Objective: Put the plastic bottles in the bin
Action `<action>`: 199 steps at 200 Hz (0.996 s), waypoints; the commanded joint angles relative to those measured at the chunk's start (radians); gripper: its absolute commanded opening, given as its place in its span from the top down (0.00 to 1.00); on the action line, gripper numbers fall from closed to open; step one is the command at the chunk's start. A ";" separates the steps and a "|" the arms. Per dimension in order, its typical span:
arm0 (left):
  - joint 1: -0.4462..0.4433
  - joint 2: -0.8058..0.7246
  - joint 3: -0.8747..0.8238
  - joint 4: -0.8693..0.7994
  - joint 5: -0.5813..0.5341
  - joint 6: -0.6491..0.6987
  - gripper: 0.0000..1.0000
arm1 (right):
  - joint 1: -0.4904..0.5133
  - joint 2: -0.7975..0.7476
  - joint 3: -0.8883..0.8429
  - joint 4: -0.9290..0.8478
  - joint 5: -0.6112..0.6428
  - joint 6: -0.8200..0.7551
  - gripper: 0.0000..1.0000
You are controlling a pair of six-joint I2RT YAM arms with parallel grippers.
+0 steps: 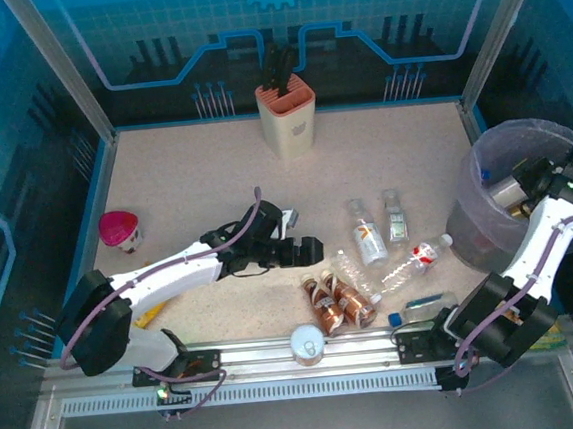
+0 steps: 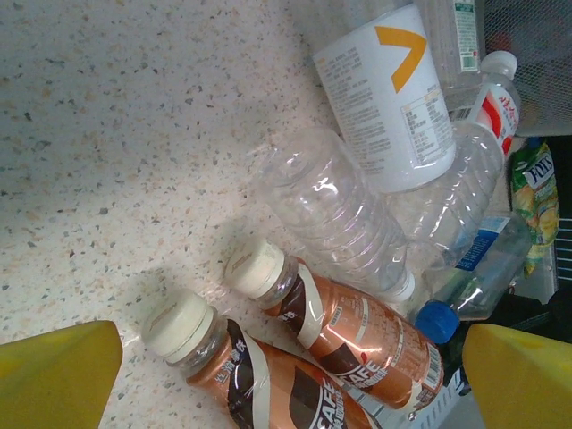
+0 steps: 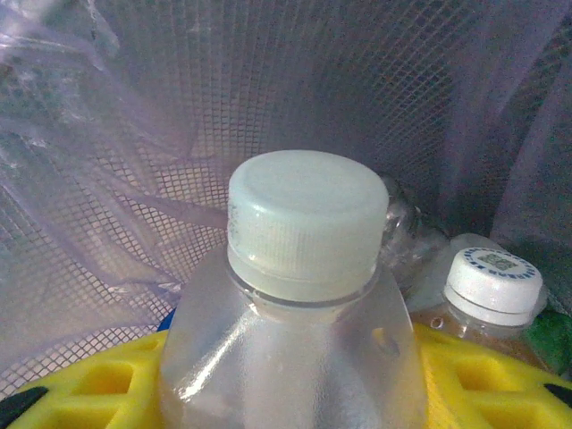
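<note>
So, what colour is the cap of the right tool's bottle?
White cap on that bottle; right wrist view shows it best.

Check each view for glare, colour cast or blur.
Top external: blue cast, slightly soft. Left wrist: crisp, glare streaks on the copper bottles. Right wrist: dim lavender tint from the bin liner, soft highlights on the held clear bottle.

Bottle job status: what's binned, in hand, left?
Done: at least one white-capped bottle lies in the bin. In hand: right gripper holds a clear bottle inside the bin, not yet released. Remaining: about seven more on the table, including two copper bottles by the open left gripper.
</note>
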 commanded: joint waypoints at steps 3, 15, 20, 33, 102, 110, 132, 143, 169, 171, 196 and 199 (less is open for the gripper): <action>-0.002 0.008 0.017 -0.009 -0.021 -0.017 0.01 | -0.008 -0.020 -0.003 -0.007 -0.032 -0.006 0.36; -0.002 0.011 0.017 0.000 -0.020 -0.019 0.01 | -0.008 -0.016 0.016 -0.029 -0.028 -0.021 0.25; -0.003 0.013 0.019 -0.001 -0.022 -0.019 0.01 | -0.008 -0.016 0.025 -0.038 -0.026 -0.028 0.21; -0.002 0.020 0.021 0.000 -0.022 -0.019 0.01 | -0.007 -0.016 0.046 -0.055 -0.027 -0.044 0.11; -0.002 0.044 0.050 -0.004 -0.012 -0.010 0.01 | -0.007 -0.059 0.191 -0.170 0.003 -0.098 0.00; -0.003 0.042 0.053 -0.006 -0.012 -0.008 0.01 | -0.007 -0.063 0.207 -0.172 -0.010 -0.095 0.00; -0.002 0.027 0.053 -0.021 -0.021 0.001 0.01 | 0.007 -0.067 0.300 -0.219 -0.032 -0.098 0.00; -0.002 0.018 0.053 -0.032 -0.032 0.008 0.01 | 0.037 -0.082 0.347 -0.243 -0.036 -0.098 0.00; 0.007 0.002 0.048 -0.040 -0.055 0.016 0.01 | 0.236 -0.120 0.428 -0.304 0.016 -0.110 0.00; 0.009 0.002 0.049 -0.040 -0.056 0.016 0.01 | 0.262 -0.122 0.431 -0.310 0.027 -0.112 0.00; 0.028 -0.010 0.042 -0.041 -0.061 0.013 0.01 | 0.586 -0.130 0.449 -0.376 0.165 -0.118 0.02; 0.031 -0.012 0.042 -0.042 -0.061 0.011 0.01 | 0.622 -0.129 0.447 -0.384 0.181 -0.116 0.03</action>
